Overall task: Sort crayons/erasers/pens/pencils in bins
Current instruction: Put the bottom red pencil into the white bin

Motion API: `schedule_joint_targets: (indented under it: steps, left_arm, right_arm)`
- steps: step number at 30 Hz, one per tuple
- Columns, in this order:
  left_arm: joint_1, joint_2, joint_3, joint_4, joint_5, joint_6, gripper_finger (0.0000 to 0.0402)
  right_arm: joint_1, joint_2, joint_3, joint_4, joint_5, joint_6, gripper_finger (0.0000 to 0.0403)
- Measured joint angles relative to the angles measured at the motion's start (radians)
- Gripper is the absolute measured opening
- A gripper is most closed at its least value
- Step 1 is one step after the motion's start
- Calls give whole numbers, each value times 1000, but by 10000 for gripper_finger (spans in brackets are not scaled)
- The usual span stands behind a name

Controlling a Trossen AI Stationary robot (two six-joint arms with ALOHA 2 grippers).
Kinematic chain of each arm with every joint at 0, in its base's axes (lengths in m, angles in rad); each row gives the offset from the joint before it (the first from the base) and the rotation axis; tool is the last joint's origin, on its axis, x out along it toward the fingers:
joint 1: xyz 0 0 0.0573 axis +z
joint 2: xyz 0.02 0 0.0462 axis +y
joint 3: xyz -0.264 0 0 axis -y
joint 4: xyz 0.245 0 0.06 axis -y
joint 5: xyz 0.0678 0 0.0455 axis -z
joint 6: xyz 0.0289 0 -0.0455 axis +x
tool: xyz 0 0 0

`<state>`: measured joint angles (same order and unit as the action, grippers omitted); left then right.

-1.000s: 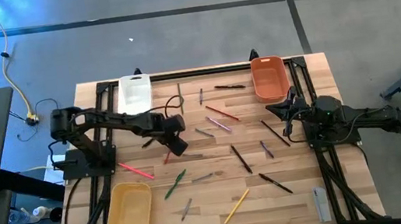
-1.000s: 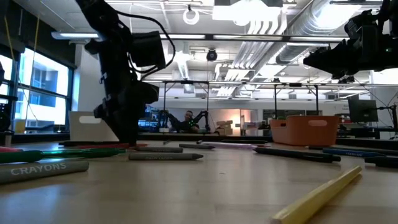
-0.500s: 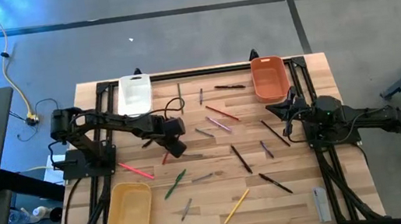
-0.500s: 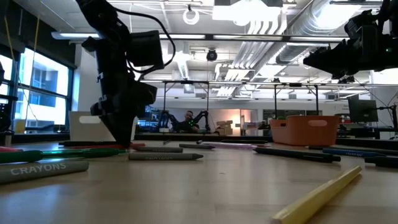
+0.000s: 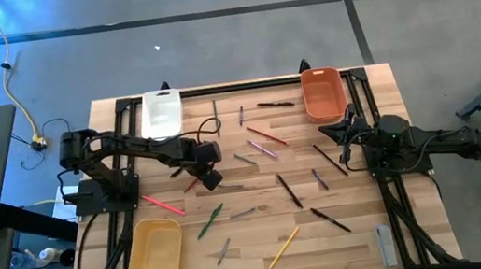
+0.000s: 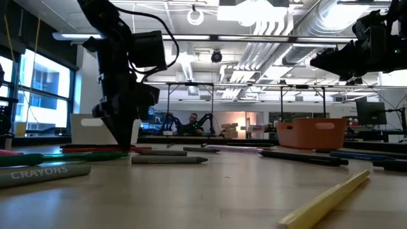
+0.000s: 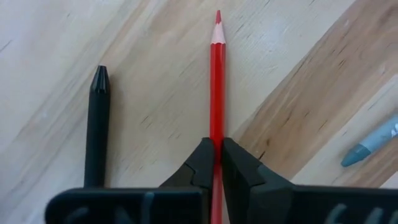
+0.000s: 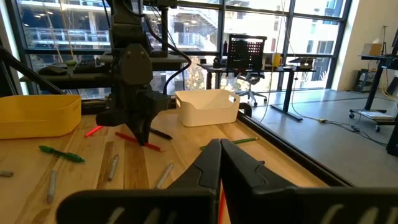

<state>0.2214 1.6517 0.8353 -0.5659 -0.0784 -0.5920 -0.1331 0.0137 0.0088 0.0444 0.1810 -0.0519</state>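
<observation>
A red pencil (image 7: 216,81) lies on the wooden table left of centre, with a black pen (image 7: 96,130) beside it. My left gripper (image 5: 212,178) points down over the pencil and is shut on it; the right wrist view also shows this gripper (image 8: 144,134) and pencil (image 8: 127,137). My right gripper (image 5: 345,129) waits shut and level at the table's right side, below the orange bin (image 5: 322,93). The white bin (image 5: 161,113) stands at the far left, the yellow bin (image 5: 153,253) at the near left. Several other sticks lie scattered over the table. My left gripper pinches the red pencil's shaft (image 7: 216,134) between its two fingertips (image 7: 202,163), about midway along it. The fingers come from above, pointing steeply down, one on each side of the shaft. The pencil lies flat on the table, its sharpened tip (image 7: 217,18) free.
A grey crayon (image 7: 373,146) lies close to the held pencil. A yellow stick (image 5: 283,248), black pens (image 5: 330,220) and green sticks (image 5: 210,220) lie over the table's middle and near half. A grey flat bar (image 5: 385,246) sits at the near right corner.
My left gripper has stayed over the same spot and shut its fingers, taking hold of the red pencil. The pencil still lies on the table but has turned and shifted a little.
</observation>
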Motion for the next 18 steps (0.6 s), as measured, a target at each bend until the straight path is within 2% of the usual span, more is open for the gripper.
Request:
schedule_joint_targets:
  steps: [12,18]
  left_arm:
    - [14,-187,-2,-76,13,-6,1]
    - [75,-336,-1,-98,-32,9,1]
  right_arm:
    - [0,0,0,0,0,0,0]
    - [0,0,0,0,0,0,0]
